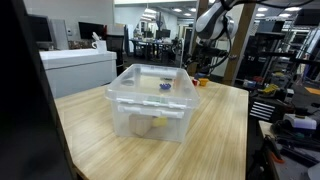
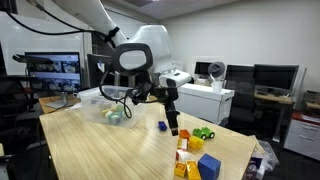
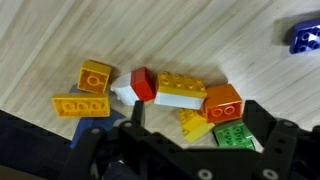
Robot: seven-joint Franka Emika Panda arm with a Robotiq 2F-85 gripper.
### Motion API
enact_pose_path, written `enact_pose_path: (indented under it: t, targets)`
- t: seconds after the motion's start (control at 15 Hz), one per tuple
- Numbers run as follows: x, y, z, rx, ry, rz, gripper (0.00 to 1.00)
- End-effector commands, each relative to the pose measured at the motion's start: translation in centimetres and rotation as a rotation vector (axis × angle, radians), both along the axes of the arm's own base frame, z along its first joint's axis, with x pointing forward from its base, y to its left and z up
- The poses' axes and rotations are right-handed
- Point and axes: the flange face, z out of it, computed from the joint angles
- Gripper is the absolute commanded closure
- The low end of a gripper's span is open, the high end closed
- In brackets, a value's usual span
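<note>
Wrist cam: the gripper (image 3: 193, 118) masked the near edge of the brick pile (image 3: 160, 92). A green brick (image 3: 233, 136) at the pile's lower right and a bluish piece (image 3: 93, 128) at its lower left showed only in part. Well right of the pile, a blue brick (image 3: 304, 38) was cut by the frame edge. In an ext. view the pile (image 1: 199, 82) was a speck, too small to read, w/ a clear bin (image 1: 120, 95) in front of it. The bin's contents (image 1: 150, 123) were blurred, and the arm (image 1: 214, 20) above the pile was cropped at top.

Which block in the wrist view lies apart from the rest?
The blue block, alone at the upper right edge; the other blocks lie bunched together near the middle.
</note>
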Motion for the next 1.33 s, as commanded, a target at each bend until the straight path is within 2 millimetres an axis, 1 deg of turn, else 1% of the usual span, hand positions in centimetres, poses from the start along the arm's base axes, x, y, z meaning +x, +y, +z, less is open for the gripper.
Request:
enact_pose_path:
  t: [0.0, 0.13, 0.33, 0.53, 0.67, 0.8, 0.93, 1.13, 1.27]
  targets:
    - [2.7, -1.0, -2.2, -0.029, 0.015, -0.046, 0.00]
    - [3.8, -1.7, -3.2, -0.050, 0.027, -0.057, 0.00]
    - [5.2, -2.9, -4.1, -0.084, 0.041, -0.069, 0.00]
    - [6.4, -3.7, -4.3, -0.105, 0.042, -0.074, 0.00]
    - [7.1, -3.7, -4.5, -0.115, 0.042, -0.067, 0.00]
    - [7.8, -3.4, -4.8, -0.116, 0.040, -0.060, 0.00]
    - [8.4, -2.6, -5.2, -0.108, 0.040, -0.049, 0.00]
    - [9.3, -0.3, -6.3, -0.086, 0.049, -0.019, 0.00]
    - [9.6, 0.7, -7.2, -0.085, 0.067, 0.005, 0.00]
